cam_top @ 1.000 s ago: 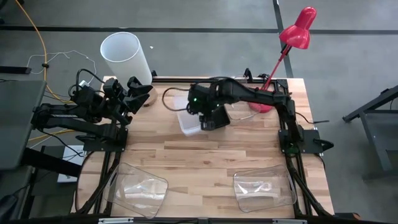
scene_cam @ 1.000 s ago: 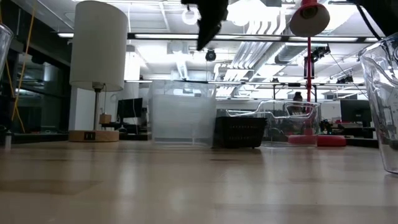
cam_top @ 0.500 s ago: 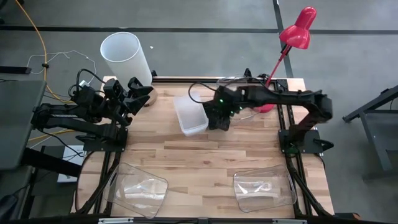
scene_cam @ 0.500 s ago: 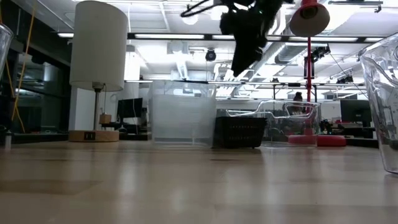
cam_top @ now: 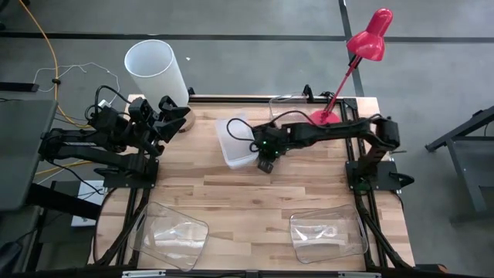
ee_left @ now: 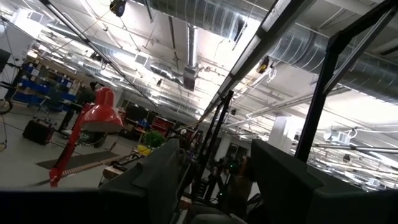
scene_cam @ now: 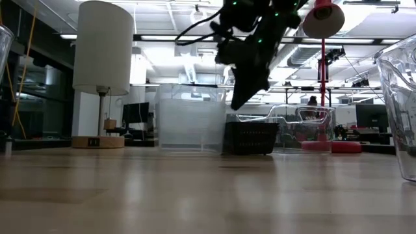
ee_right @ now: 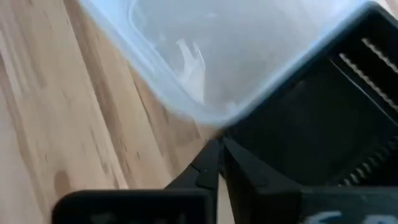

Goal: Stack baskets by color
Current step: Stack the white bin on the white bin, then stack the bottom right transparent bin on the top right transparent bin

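A frosted white basket (cam_top: pixel 234 143) (ee_right: pixel 249 43) stands on the table's far middle. A black perforated basket (scene_cam: pixel 250 138) (ee_right: pixel 323 118) stands on the table right beside it. My right gripper (scene_cam: pixel 236 103) (ee_right: pixel 219 155) is shut. It points steeply down above the spot where the two baskets meet, and in the low view it is clear of both. A clear tub (scene_cam: pixel 302 127) stands behind them near the red lamp. My left gripper (cam_top: pixel 174 113) waits open at the far left, raised, with nothing between its fingers.
Two large clear tubs (cam_top: pixel 176 232) (cam_top: pixel 328 235) sit at the near edge, left and right. A white cylindrical lampshade (cam_top: pixel 158 69) stands at the far left corner. The red desk lamp (cam_top: pixel 369 38) has its base (cam_top: pixel 324 123) at the far right. Bare wood lies mid-table.
My right gripper has come down a long way from high above the table toward the two baskets, rolling its wrist as it sank. The arm has stretched out low across the far side of the table. The baskets have not moved.
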You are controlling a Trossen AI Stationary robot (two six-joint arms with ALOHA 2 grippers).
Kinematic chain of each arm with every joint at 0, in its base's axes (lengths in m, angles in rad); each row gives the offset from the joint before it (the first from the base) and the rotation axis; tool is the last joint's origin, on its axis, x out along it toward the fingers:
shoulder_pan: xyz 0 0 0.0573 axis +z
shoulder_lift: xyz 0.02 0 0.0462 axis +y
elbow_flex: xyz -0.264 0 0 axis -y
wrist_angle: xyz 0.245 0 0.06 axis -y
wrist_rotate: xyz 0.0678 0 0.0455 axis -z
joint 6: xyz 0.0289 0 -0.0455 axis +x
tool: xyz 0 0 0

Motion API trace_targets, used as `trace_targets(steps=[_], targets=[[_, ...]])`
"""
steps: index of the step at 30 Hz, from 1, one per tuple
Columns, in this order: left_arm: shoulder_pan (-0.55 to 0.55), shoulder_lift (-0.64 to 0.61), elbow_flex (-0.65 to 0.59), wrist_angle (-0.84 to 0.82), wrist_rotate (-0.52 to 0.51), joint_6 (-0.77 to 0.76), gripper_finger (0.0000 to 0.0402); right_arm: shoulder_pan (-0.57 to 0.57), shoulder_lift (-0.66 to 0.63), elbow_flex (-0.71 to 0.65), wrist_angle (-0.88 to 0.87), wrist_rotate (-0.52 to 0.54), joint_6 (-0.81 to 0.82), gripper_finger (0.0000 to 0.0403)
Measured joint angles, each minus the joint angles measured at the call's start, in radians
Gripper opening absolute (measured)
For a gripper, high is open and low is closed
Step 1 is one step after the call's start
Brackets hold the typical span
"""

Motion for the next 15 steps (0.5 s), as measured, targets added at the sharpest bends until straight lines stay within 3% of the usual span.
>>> trace_targets(steps=[4,11,15], targets=[[0.000,0.000,0.000,0.000,0.000,-0.002,0.0186,0.000,0.041,0.038,0.071,-0.034,0.003,0.0006],[0.000,0.000,0.000,-0.001,0.000,-0.010,0.0186,-0.030,0.050,0.093,0.234,-0.005,0.006,0.0002],[0.000,0.000,0.000,-0.001,0.000,-0.010,0.0186,-0.062,0.050,0.123,0.248,-0.056,0.007,0.0001]])
